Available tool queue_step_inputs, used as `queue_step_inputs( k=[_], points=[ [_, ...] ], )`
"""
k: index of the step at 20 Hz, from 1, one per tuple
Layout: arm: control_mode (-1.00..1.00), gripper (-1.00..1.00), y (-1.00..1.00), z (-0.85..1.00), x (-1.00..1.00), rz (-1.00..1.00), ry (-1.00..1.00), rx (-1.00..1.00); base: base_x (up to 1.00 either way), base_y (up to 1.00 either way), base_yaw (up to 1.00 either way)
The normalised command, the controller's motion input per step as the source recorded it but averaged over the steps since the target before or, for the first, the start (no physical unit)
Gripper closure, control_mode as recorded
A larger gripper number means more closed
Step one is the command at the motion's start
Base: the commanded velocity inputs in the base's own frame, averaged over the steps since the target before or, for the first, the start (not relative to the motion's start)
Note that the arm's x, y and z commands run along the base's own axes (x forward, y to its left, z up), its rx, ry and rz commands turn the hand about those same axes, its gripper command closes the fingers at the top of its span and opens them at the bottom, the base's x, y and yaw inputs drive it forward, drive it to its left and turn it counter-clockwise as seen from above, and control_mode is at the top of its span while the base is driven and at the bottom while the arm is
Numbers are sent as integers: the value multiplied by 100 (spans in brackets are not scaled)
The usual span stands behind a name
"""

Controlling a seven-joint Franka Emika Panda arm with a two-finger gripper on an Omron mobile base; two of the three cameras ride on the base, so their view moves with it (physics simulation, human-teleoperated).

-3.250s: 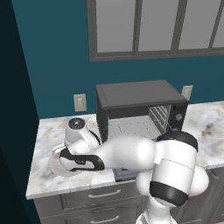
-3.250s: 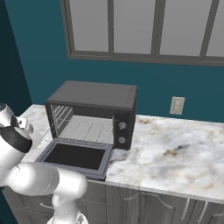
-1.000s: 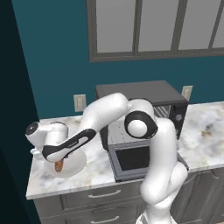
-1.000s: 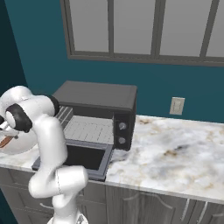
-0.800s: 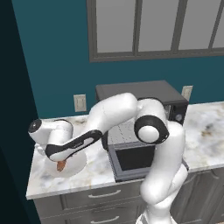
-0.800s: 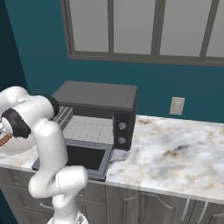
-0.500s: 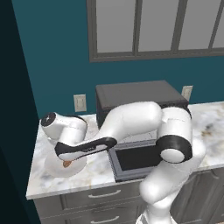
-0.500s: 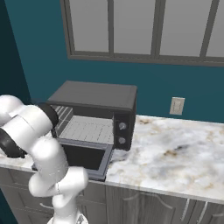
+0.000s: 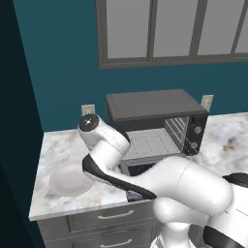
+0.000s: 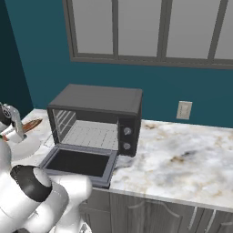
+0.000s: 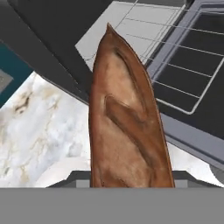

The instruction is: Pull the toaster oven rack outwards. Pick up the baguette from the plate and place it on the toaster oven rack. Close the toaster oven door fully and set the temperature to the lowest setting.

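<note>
Two steps left after this one, by my count: I am mid-carry, with door and knob to follow.

Step in hand: carrying the baguette [image 11: 124, 118] from the plate [image 9: 69, 179] toward the toaster oven [image 10: 98, 120].

Gripper: the gripper [image 10: 13, 125] sits left of the oven in the right base view, with a brown tip of bread poking out beside it. In the hand view the loaf rises straight from between the finger tips, so I judge it clamped on the loaf (the tips themselves show on either side of the bread).

Baguette: off the plate, in the air, near the oven's left side, pointing toward the oven mouth.

Plate: bare white, on the marble counter [image 10: 182, 157] left of the oven; nothing on it.

Toaster oven door: the toaster oven door [image 10: 79, 162] is dropped flat, glass pane up.

Toaster oven rack: the toaster oven rack [image 9: 150, 144] shows pale grey inside the cavity, nothing on it. How far out it sits I cannot tell for sure.

Next move, my judgement: swing right over the lowered door, level the loaf along the rack's width, lower it, then release.

Watch: the loaf's far tip could catch the oven's left wall or frame on the way in.

Knobs: knobs [image 10: 126, 138] on the right-hand panel untouched so far, I judge.
</note>
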Motion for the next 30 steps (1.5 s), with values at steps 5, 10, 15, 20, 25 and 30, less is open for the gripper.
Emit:
queue_step_inputs(
  k=[5, 10, 15, 20, 25, 30],
  points=[
    [-100, 100, -79, 37, -20, -30, -18, 19, 0, 0, 0],
    [-100, 100, -88, 42, -11, -16, -6, 20, 0, 0, 0],
    [-100, 100, -76, 21, -1, -6, 0, 15, 0, 0, 0],
    [-100, 100, -73, 2, 0, -9, 0, 12, 0, 0, 0],
    [-100, 100, -51, 0, 1, -7, 1, 2, 0, 0, 0],
    [-100, 100, -23, 0, 21, 0, 3, 0, 0, 0, 0]
  ],
)
